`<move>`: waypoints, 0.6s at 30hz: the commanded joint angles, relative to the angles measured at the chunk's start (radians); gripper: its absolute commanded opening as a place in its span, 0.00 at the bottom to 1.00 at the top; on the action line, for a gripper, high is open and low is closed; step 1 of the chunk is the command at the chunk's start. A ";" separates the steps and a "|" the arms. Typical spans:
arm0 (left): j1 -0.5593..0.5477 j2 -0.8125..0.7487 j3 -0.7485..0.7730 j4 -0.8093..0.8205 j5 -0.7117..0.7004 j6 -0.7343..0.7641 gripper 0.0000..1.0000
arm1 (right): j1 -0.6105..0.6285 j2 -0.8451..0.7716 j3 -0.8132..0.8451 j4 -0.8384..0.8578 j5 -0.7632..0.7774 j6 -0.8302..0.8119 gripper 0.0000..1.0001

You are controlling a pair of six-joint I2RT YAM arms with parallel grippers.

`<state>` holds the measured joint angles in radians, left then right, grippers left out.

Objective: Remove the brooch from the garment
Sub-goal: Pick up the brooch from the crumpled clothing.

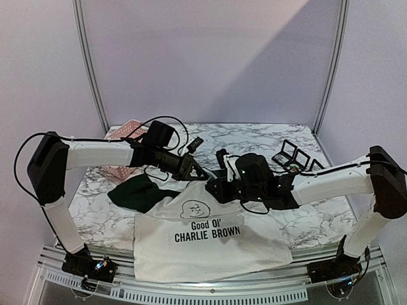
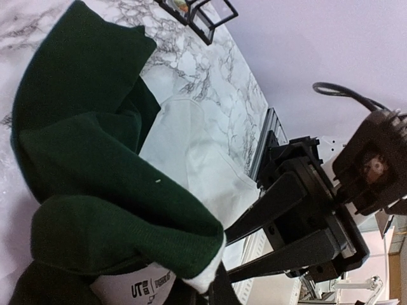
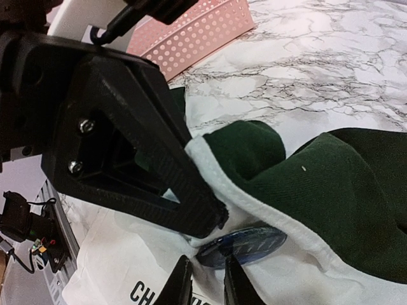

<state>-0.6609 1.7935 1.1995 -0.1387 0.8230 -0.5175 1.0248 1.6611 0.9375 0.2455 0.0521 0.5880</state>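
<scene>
Wide view first: the marble table (image 1: 318, 216), and spread across its near half, the garment (image 1: 210, 248), chest print up, one green sleeve (image 1: 137, 194) flopped out to the left. Both arms meet over the neckline. The left gripper (image 3: 215, 217) has its fingers pressed tight on the white collar trim (image 3: 254, 203), lifting it into a ridge. That is the anchor. Now the right gripper (image 3: 206, 279), fingers nearly together with just a slim gap, tips right at the near edge of the brooch (image 3: 245, 244). It is a glossy blue oval lying flat on the white fabric just below the collar, right beside the left gripper's tip. Whether the tips have actually bitten on it, I cannot tell from here.

To do this well, I reckon the grip wants to land on the brooch's rim alone, no cloth caught in it. Then draw it away gently while the left holds the collar taut, so the shirt stays put.
</scene>
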 commanded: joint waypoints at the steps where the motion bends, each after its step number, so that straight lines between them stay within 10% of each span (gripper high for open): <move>1: 0.012 -0.038 -0.008 0.018 0.009 0.002 0.00 | 0.003 0.010 0.023 -0.031 0.073 0.034 0.16; 18: 0.012 -0.049 -0.002 -0.012 -0.022 0.029 0.00 | 0.003 -0.064 -0.020 0.018 0.108 0.062 0.29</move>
<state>-0.6605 1.7805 1.1995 -0.1471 0.8024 -0.5072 1.0248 1.6241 0.9344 0.2539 0.1234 0.6403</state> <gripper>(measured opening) 0.044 0.288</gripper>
